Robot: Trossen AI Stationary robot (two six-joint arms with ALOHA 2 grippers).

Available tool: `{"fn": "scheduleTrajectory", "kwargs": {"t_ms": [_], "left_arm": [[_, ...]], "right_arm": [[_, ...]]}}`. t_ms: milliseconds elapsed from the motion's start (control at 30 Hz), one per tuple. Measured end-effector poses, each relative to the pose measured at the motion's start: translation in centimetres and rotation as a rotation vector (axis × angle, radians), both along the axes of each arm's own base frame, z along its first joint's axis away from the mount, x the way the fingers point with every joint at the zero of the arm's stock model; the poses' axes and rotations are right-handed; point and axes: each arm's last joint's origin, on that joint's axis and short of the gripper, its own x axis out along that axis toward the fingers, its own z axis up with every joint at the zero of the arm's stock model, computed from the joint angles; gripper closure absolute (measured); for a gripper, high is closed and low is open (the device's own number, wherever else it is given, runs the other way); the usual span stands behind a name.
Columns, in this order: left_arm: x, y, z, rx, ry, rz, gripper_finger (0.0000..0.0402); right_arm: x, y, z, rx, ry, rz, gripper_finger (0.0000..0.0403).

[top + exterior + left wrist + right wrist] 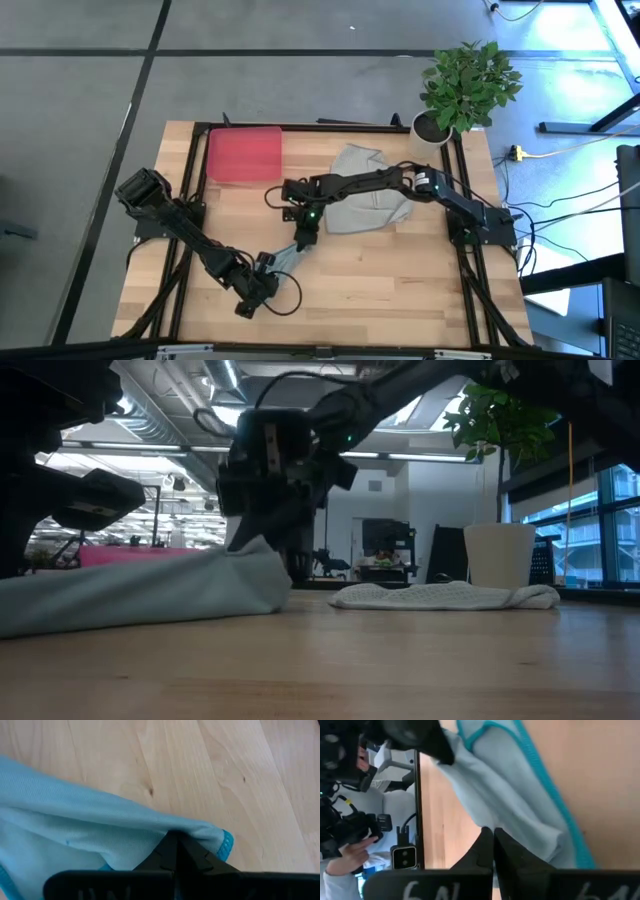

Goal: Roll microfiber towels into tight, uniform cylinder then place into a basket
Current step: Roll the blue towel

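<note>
Blue towel [284, 256]: pinched at opposite ends by both closed grippers, left [262, 268] at 7 o'clock, right [303, 236] at centre.

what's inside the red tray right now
Nothing shows in the red tray; it looks bare from above. The blue towel is stretched between the two shut pincers, left and right. The grey towel lies on the table, partly under the right arm.

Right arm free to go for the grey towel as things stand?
Probably not yet. The right gripper is shut on the blue towel, as is the left gripper. The grey towel lies uncovered under the right arm, so releasing first should open the way.
</note>
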Motion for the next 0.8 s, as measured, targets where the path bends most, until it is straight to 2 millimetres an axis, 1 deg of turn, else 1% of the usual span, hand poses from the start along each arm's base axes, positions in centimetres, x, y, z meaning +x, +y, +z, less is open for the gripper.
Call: {"fn": "scheduleTrajectory", "kwargs": {"t_ms": [67, 167, 333, 400, 567, 700, 800], "left_arm": [[0.0, 0.0, 0.0, 0.001, 0.000, -0.001, 0.0401], [0.0, 0.0, 0.0, 0.001, -0.001, -0.001, 0.0401], [0.0, 0.1, 0.0, 0.012, -0.007, 0.005, 0.0402], [0.0, 0.1, 0.0, 0.015, -0.008, 0.007, 0.0401], [0.0, 0.1, 0.0, 0.017, -0.009, 0.008, 0.0401], [0.0, 0.2, 0.0, 0.030, -0.013, 0.014, 0.0402], [0.0, 0.2, 0.0, 0.036, -0.016, 0.016, 0.0402]], "right_arm": [[0.0, -0.3, -0.3, 0.012, 0.001, 0.001, 0.0400], [0.2, -0.9, -0.2, 0.006, -0.025, -0.012, 0.0400], [0.4, -1.8, -0.3, -0.087, -0.022, -0.089, 0.0400], [0.4, -2.0, -0.4, -0.127, -0.019, -0.110, 0.0400], [0.8, -2.4, -0.3, -0.144, -0.055, -0.139, 0.0400], [0.9, -2.7, -0.4, -0.235, -0.045, -0.205, 0.0400], [0.9, -2.7, -0.4, -0.232, -0.047, -0.208, 0.0400]]}}
